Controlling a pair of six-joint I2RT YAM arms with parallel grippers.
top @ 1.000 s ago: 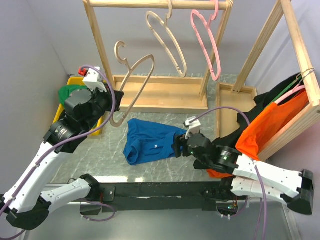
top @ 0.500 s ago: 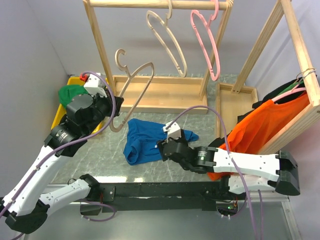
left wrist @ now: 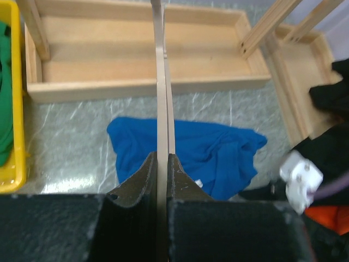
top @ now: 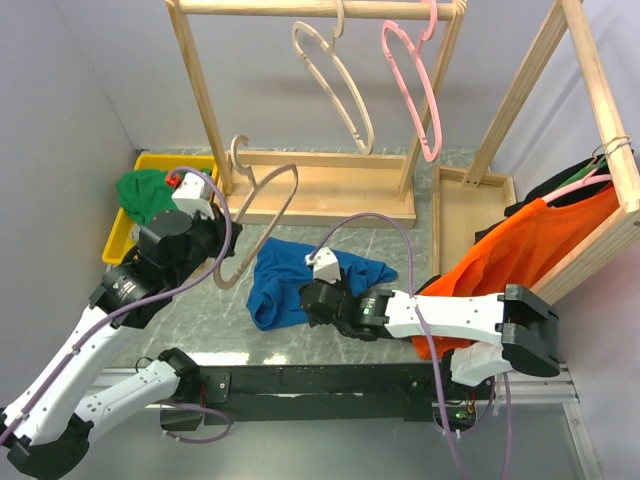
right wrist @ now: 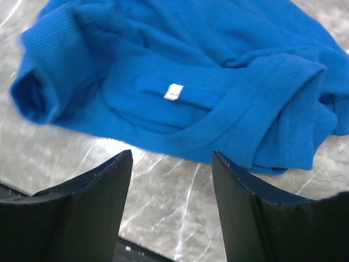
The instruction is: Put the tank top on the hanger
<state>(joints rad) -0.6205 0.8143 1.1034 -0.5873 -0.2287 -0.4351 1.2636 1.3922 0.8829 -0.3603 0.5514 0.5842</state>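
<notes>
Below, a grey-green marbled tabletop [top: 225, 335] fills the floor of the scene, closed in by pale lilac walls [top: 100, 80] at the back and left. The tank top [top: 275, 290] lies crumpled on this tabletop near the middle, its white label [right wrist: 174, 91] facing up inside the neckline.

The right pincer [right wrist: 172, 154] hovers just over the top's near edge, jaws spread wide and gripping nothing. The left pincer [left wrist: 162, 158] is clenched on the thin beige hanger [left wrist: 161, 82], holding it raised off the surface to the left of the top, hook toward the back.

A wooden rack [top: 195, 90] stands at the back on a shallow tray base [top: 330, 190]. A second beige hanger [top: 364, 143] and a pink hanger [top: 430, 150] hang from its rail. At the left wall sits a yellow bin [top: 165, 158] with a green garment [top: 145, 190] in it. On the right, another wooden rack [top: 600, 90] carries an orange shirt [top: 530, 250] and a black garment [top: 540, 195].
</notes>
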